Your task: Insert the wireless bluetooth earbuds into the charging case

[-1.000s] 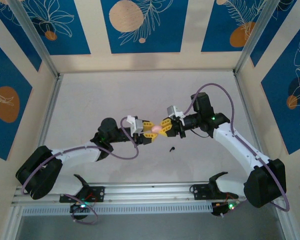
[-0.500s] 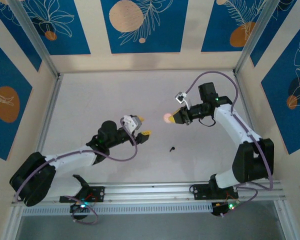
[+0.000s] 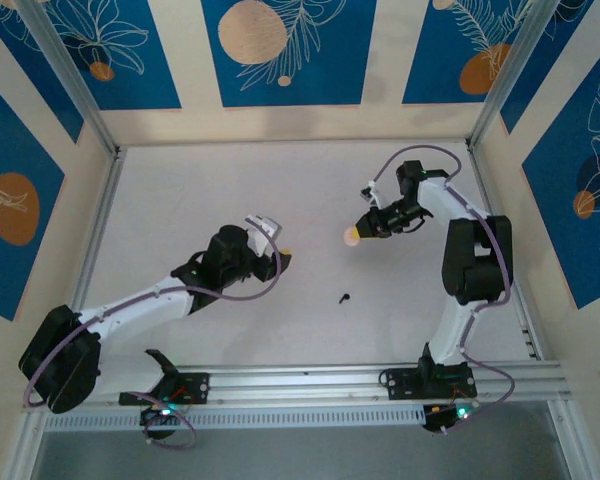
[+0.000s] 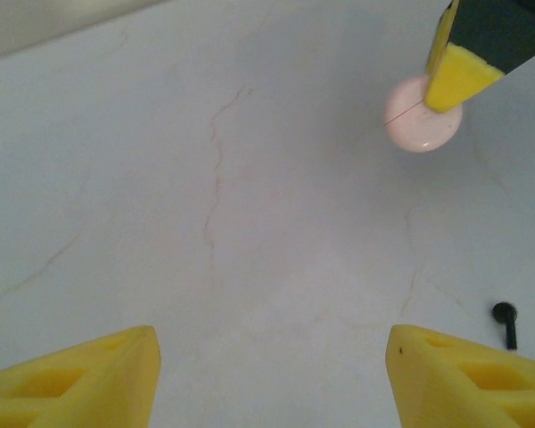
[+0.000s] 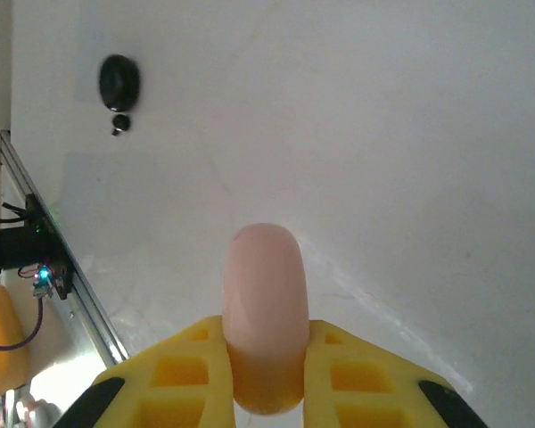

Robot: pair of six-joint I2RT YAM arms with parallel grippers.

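Left gripper (image 3: pixel 280 258) is wide open with nothing in it, over the white table (image 3: pixel 180 200). To its right, a bit nearer the arm bases, the tiny black bud (image 3: pixel 344 297) lies alone on the table. Past that, the right gripper (image 3: pixel 356 233) squeezes the round pink case (image 3: pixel 351 236), apart from the bud.

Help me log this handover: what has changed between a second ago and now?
The left gripper let go of the round pink case, its jaws opened, and it drew back toward the left. The right gripper, jaws shut on the case, carried it off to the right and a little farther from the bases. The black earbud lies on the table where it was.
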